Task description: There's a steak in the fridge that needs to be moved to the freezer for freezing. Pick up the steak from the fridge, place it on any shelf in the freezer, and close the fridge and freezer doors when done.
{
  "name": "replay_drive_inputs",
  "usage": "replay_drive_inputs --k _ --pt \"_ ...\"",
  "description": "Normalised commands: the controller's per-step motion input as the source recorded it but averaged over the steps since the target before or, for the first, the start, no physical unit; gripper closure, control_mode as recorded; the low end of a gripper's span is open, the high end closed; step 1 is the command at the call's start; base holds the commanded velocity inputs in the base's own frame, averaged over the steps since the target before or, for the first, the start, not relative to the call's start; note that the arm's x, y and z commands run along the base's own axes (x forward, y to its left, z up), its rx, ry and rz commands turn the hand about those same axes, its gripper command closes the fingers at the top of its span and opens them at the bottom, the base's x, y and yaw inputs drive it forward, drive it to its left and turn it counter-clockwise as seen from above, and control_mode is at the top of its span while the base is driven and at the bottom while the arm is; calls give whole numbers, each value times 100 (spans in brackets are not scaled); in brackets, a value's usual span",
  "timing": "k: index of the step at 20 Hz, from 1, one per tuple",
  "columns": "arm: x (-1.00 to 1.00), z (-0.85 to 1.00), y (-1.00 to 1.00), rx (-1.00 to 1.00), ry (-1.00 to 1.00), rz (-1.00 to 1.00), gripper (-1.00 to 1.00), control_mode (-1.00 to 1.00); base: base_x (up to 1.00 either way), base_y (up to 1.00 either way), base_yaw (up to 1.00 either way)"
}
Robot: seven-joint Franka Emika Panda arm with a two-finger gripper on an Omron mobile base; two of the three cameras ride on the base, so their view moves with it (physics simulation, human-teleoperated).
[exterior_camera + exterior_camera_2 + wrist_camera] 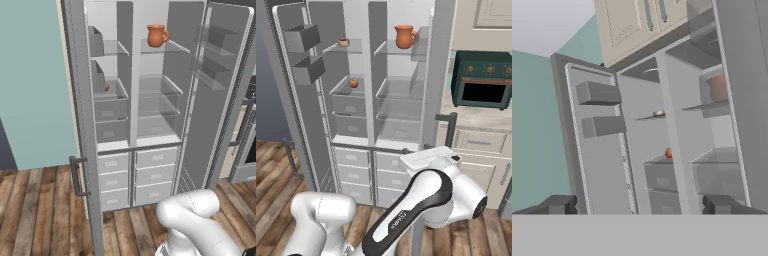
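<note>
Currently the jaws [639, 205] stand wide and empty, well back from the open appliance. The steak [343, 42] lies on the upper glass shelf of the left-hand compartment, taken to be the fridge [351, 90], one shelf above the small round fruit [354, 83]. In the hand view it sits ahead and high, near centre, so the reach goes forward and up. Its long axis is too small to read.

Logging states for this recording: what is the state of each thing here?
Left grey door: open.
Right grey door: open.
Raw red steak: lying on left compartment's upper shelf.
Terracotta jug: upright on right compartment's upper shelf.
Round orange fruit: on lower left shelf.
Tool: open, empty.
Teal countertop oven: shut.
</note>
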Motion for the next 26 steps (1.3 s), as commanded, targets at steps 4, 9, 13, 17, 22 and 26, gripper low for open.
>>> replay_drive_inputs --k 4,9,13,17,22,26 --pt "37 -1 -64 7 -2 15 -100 -100 0 0 0" --pt "39 -10 -63 3 -1 5 -100 -100 0 0 0" --pt "52 -19 -62 2 -1 4 -100 -100 0 0 0" --pt "37 -30 -46 0 0 6 -100 -100 0 0 0" --pt "15 -37 -9 0 0 5 -100 -100 0 0 0" --pt "41 -42 0 0 0 0 -100 -100 0 0 0"
